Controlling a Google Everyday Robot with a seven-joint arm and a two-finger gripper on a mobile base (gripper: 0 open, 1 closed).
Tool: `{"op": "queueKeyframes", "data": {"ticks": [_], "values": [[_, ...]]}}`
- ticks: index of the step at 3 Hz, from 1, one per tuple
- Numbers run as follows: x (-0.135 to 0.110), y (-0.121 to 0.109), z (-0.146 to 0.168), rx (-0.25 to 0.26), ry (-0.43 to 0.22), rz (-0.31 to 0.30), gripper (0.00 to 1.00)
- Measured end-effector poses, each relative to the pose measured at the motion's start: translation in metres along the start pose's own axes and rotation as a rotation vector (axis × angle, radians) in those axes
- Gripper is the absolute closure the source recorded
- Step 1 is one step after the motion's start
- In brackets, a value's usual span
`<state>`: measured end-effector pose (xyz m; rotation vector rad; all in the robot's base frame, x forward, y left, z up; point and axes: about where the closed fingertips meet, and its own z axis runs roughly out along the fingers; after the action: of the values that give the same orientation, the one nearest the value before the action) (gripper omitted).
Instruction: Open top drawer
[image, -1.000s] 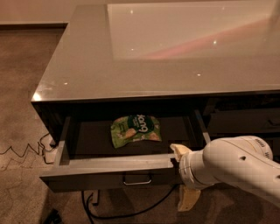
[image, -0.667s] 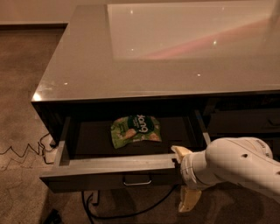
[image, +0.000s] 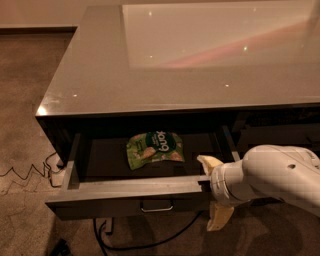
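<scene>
top drawer (image: 125, 192) is pulled well out from under the desk (image: 100, 85), its front clear of the desk edge and the flat inside exposed. a green snack bag (image: 155, 149) lies near the middle of the drawer floor. against the view one second back, the drawer front sits at practically the same extension and the bag has not shifted, so no further travel is logged in this interval. the only change you can note is at the arm: the end effector (image: 211, 192) and the white forearm behind it have crept slightly up and to the right. it is at the right end of the drawer front, well apart from the small loop handle (image: 156, 206) at centre. its fingers stand apart, one tip above the front's top edge and one hanging below the bottom edge, so the front panel lies between them. you cannot tell from here whether either finger presses on the panel. judgement: the opening looks essentially done, with the pull stalled or finished rather than in progress. if you want more extension, watch that right-end contact, since an off-centre pull could skew the drawer in its runners. a dark cable (image: 135, 245) trails on the floor beneath.
</scene>
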<state>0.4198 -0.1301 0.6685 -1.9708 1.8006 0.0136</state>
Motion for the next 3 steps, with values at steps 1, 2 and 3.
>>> {"op": "queueKeyframes", "data": {"ticks": [1,2,3], "values": [[0.000,-0.001,0.000,0.001,0.000,-0.002,0.00],[0.006,0.005,0.001,-0.006,-0.020,0.015,0.00],[0.001,-0.006,-0.006,0.027,-0.051,0.000,0.00]]}}
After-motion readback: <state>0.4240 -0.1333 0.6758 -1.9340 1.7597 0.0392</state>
